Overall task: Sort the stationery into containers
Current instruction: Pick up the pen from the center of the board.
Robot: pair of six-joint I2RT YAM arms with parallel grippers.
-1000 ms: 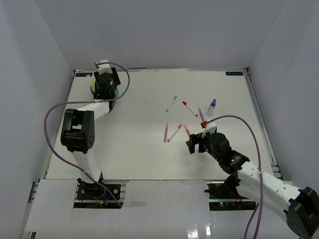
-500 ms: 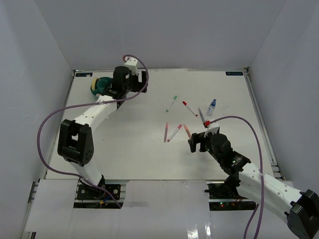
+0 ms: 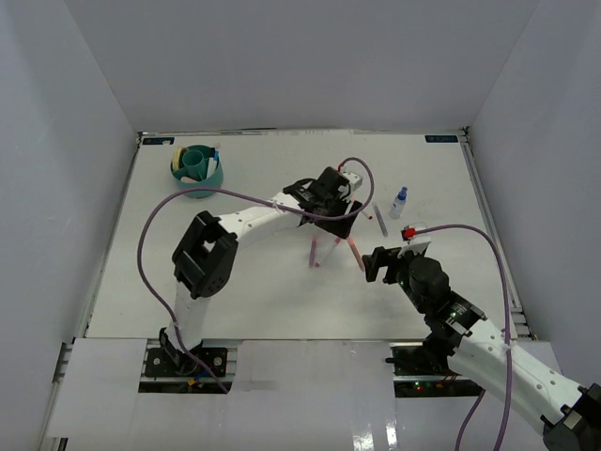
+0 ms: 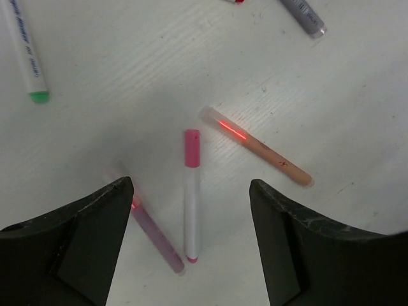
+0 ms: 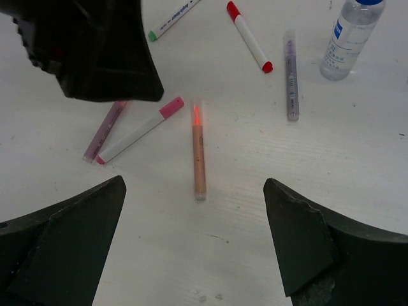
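Several markers lie loose mid-table. In the left wrist view I see a pink-capped white marker, an orange pen, a purple pen, a green-tipped marker and a grey pen. My left gripper is open and empty, hovering straddling the pink-capped marker; it also shows in the top view. My right gripper is open and empty just near of the orange pen. A red-capped marker and the blue-capped bottle lie beyond. The teal organizer stands at the far left.
The left arm's black gripper body hangs over the markers at the upper left of the right wrist view, close to my right gripper. White walls enclose the table on three sides. The organizer holds a cream item and a blue-tipped item.
My left arm has swung from the teal organizer at the far left across to the middle, over the markers. My right gripper has shifted slightly right.
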